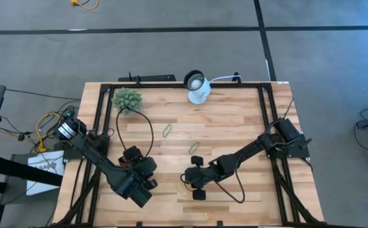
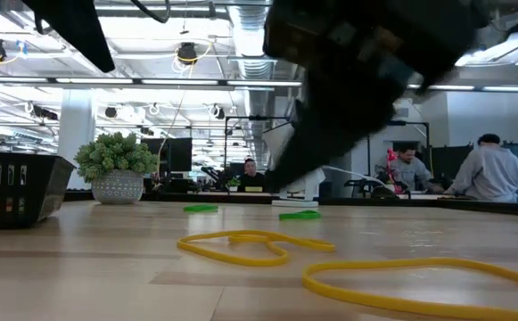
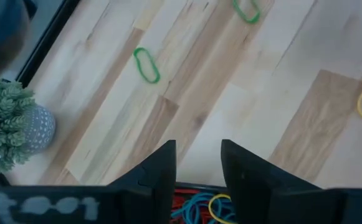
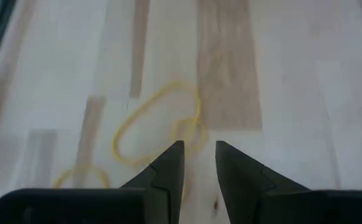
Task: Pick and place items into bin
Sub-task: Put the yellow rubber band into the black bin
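Note:
The bin (image 2: 13, 187) is a shallow black tray at the near left of the table, holding red, blue and yellow loops (image 3: 199, 205). My left gripper (image 3: 198, 155) hangs open just above it (image 1: 136, 166), with nothing between its fingers. My right gripper (image 4: 199, 155) is open at the near middle (image 1: 189, 176), above one end of a yellow loop (image 4: 156, 124) that lies flat on the wood. A second yellow loop (image 4: 81, 177) lies beside it. Two green loops (image 1: 167, 131) (image 1: 195, 147) lie flat farther back.
A fuzzy green plant ball in a pot (image 1: 126, 99) stands at the far left. A white round device (image 1: 197, 88) stands at the far middle, with a cable running along the far edge. A black frame (image 1: 98, 107) runs around the tabletop. People sit in the room beyond.

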You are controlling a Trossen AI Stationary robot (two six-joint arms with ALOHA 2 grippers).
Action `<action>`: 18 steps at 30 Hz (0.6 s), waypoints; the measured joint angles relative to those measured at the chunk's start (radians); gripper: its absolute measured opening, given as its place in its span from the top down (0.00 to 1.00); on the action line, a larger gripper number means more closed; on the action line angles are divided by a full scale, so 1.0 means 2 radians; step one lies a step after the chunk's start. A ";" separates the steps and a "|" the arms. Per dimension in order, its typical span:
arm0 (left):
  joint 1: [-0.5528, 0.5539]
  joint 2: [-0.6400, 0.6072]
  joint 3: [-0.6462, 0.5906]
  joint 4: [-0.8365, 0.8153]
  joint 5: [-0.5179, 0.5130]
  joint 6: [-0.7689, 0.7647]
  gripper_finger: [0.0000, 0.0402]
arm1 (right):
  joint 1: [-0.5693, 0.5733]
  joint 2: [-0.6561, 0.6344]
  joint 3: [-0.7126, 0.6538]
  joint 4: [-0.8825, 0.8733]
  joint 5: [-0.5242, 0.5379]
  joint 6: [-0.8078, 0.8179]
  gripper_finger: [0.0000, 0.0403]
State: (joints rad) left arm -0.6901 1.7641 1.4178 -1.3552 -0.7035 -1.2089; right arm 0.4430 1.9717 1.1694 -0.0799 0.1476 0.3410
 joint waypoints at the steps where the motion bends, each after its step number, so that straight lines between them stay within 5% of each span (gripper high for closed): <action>1: 0.001 0.000 0.000 0.000 0.001 0.003 0.71 | 0.000 0.000 0.001 0.009 0.002 0.000 0.79; 18: 0.000 0.000 0.000 0.001 0.006 0.007 0.71 | 0.001 0.046 0.002 0.036 -0.019 0.025 0.81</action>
State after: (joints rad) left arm -0.6891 1.7649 1.4178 -1.3522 -0.6918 -1.1957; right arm 0.4446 2.0640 1.1732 -0.0074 0.1105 0.3913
